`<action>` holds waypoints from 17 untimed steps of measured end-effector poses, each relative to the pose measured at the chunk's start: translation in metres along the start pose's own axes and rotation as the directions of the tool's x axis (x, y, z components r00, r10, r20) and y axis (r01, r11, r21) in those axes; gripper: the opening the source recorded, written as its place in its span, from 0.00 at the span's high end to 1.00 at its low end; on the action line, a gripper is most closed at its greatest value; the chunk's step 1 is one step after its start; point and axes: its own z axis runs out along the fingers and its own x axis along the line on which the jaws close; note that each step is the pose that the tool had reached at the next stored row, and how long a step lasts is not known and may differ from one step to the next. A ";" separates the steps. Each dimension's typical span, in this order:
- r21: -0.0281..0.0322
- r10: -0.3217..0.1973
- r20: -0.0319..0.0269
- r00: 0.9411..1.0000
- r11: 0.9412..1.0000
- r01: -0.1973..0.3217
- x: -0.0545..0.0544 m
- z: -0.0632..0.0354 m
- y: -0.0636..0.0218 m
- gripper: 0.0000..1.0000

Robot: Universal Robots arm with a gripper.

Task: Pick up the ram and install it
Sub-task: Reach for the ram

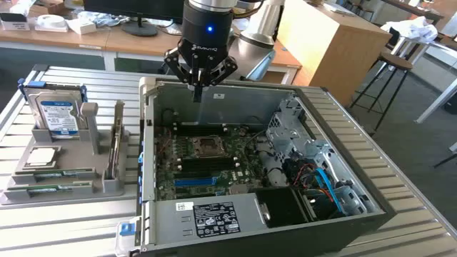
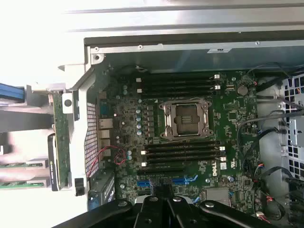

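Two ram sticks (image 1: 54,174) (image 1: 48,188), long green boards with white labels, lie flat in a grey holder (image 1: 100,187) on the exterior view's left; their ends also show in the wrist view (image 2: 19,165). My gripper (image 1: 198,96) hangs above the inside of the open computer case (image 1: 357,176), well apart from the sticks. Its fingers are shut with nothing between them; in the wrist view the gripper (image 2: 162,197) hovers over the motherboard. Empty black memory slots (image 2: 180,83) (image 2: 183,154) run on both sides of the processor socket (image 2: 184,118).
The holder also carries an upright blue-labelled hard drive (image 1: 57,115), a square silver processor chip (image 1: 40,156) and an upright card (image 1: 114,147). Inside the case are drive cages (image 1: 286,128), cables (image 1: 321,179) and a power supply (image 1: 214,217). Desks and a stool (image 1: 396,64) stand behind.
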 end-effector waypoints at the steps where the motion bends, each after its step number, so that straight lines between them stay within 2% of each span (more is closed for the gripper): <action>1: 0.000 0.000 0.000 1.000 1.000 0.000 0.000 0.0000 0.0000 0.90; 10: 0.000 0.000 0.000 1.000 1.000 0.000 0.001 0.0000 -0.0001 0.90; 17: 0.000 0.000 0.000 1.000 1.000 0.000 0.007 -0.0002 -0.0006 0.90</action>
